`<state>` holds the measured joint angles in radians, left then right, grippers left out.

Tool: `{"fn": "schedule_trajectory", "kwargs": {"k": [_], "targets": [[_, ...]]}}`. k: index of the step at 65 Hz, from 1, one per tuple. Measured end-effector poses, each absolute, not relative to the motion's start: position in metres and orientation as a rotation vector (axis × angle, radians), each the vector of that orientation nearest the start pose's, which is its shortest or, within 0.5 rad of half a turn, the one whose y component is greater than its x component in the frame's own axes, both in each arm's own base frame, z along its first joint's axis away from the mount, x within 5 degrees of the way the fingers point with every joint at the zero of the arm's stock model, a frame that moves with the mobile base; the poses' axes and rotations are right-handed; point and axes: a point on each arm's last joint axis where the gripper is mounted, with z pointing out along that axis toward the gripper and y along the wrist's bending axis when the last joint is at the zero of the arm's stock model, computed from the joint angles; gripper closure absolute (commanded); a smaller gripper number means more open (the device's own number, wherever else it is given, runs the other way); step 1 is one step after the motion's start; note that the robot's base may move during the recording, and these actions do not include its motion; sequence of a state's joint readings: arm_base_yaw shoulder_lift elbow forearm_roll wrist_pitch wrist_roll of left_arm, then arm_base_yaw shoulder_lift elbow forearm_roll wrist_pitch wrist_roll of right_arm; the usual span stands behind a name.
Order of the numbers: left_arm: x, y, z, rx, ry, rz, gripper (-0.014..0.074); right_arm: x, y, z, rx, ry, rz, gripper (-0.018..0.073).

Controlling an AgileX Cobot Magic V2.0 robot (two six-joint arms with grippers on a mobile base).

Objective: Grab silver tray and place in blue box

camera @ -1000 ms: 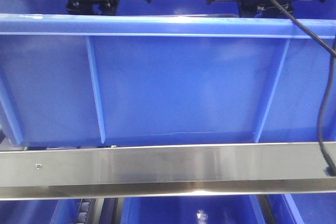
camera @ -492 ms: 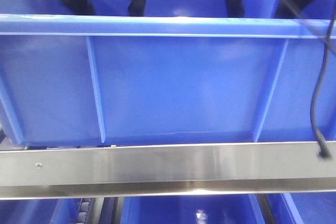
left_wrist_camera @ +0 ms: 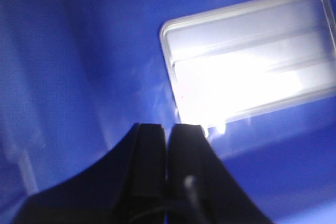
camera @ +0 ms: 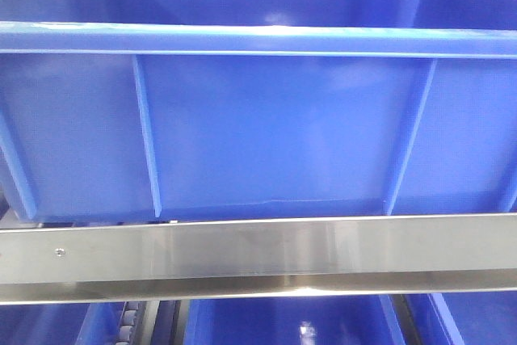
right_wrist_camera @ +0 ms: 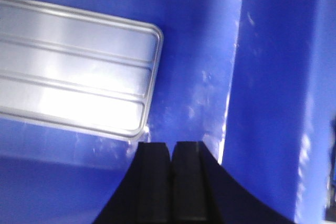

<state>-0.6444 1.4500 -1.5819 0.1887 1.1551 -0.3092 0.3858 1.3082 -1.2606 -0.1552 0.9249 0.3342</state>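
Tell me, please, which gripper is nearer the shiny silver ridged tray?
Left, marginally. The left gripper nearly overlaps the silver tray's corner; the right gripper sits just past the tray's corner.

This looks like an industrial handling or warehouse line rather than any home or office. Front and centre sits a big blue box (camera: pixel 258 135), a moulded plastic crate with a rolled rim and upright ribs, the sort used for parts and stock. It rests behind a brushed stainless steel rail (camera: pixel 258 256) with a screw head showing at its left end. Below the rail, more blue crates (camera: pixel 283 325) peek through, and at the lower left there is what seems to be a roller track (camera: pixel 129 325), though it is too small to be sure.
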Motion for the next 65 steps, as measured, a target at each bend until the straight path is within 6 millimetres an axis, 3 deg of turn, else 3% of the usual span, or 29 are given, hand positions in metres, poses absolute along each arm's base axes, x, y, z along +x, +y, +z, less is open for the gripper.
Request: {"fn": "schedule_trajectory", "kwargs": {"k": [21,38,51,65], "targets": [[0.174,-0.115,0.389,0.456,2.258,-0.265,0.0692,0.168,0.058,0.364,-0.193,2.176,0.191,0.0504],[0.111,-0.072,0.351,0.463,1.981,-0.384,0.0692,0.097,0.03,0.329,-0.258,1.993,0.197,0.0504],[0.064,-0.043,0.334,0.478,1.784,-0.482,0.0692,0.057,0.015,0.305,-0.256,1.836,0.216,0.0504],[0.032,-0.016,0.335,0.425,1.611,-0.543,0.0692,0.026,0.002,0.305,-0.223,1.656,0.246,0.0504]]}}
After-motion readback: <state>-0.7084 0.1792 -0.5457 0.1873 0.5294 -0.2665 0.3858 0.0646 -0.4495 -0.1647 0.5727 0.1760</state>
